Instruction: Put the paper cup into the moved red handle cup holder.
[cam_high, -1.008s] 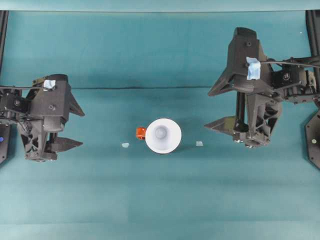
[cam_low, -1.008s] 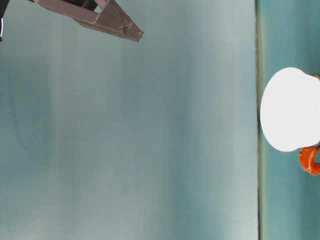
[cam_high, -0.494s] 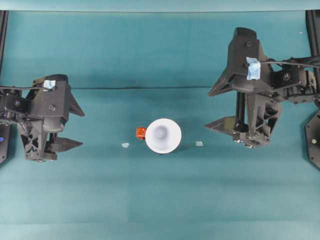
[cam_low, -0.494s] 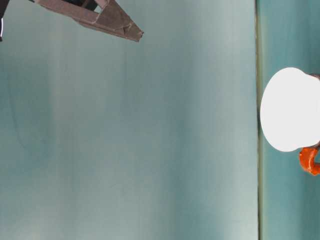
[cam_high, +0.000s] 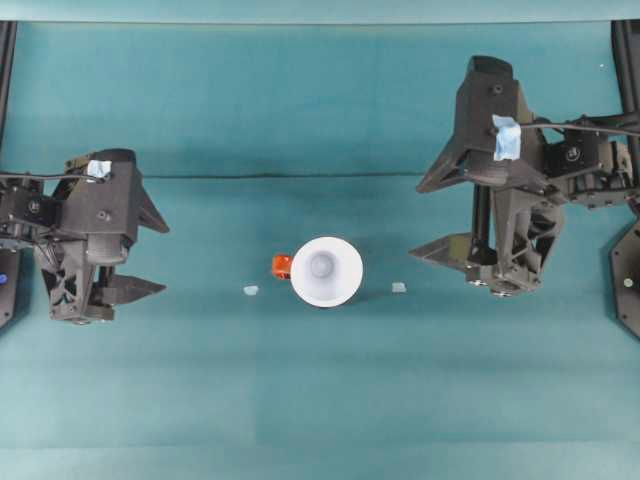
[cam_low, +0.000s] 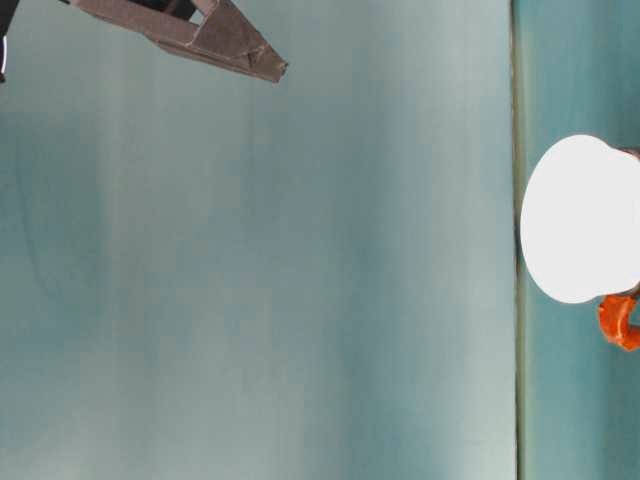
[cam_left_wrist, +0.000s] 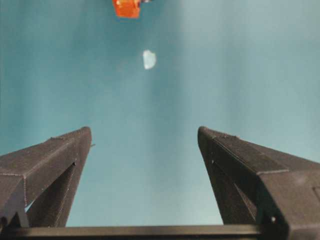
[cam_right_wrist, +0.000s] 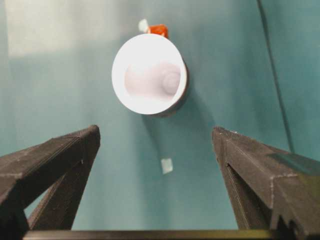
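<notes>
The white paper cup (cam_high: 326, 270) stands upright inside the red handle cup holder at the table's middle. Of the holder I see a thin black rim (cam_high: 322, 305) under the cup and the orange-red handle (cam_high: 281, 265) on its left. My left gripper (cam_high: 160, 257) is open, well to the left of the cup and apart from it. My right gripper (cam_high: 417, 220) is open, to the right and a little behind. The right wrist view looks at the cup (cam_right_wrist: 149, 74) beyond the open gripper (cam_right_wrist: 155, 131). The left wrist view shows the handle (cam_left_wrist: 126, 7) far ahead of the open gripper (cam_left_wrist: 144, 132).
Two small pale tape scraps lie on the teal table, one left of the holder (cam_high: 250, 291) and one right of it (cam_high: 399, 288). In the table-level view the cup (cam_low: 580, 218) and handle (cam_low: 620, 322) show, with a dark gripper finger (cam_low: 220, 45) high above the table.
</notes>
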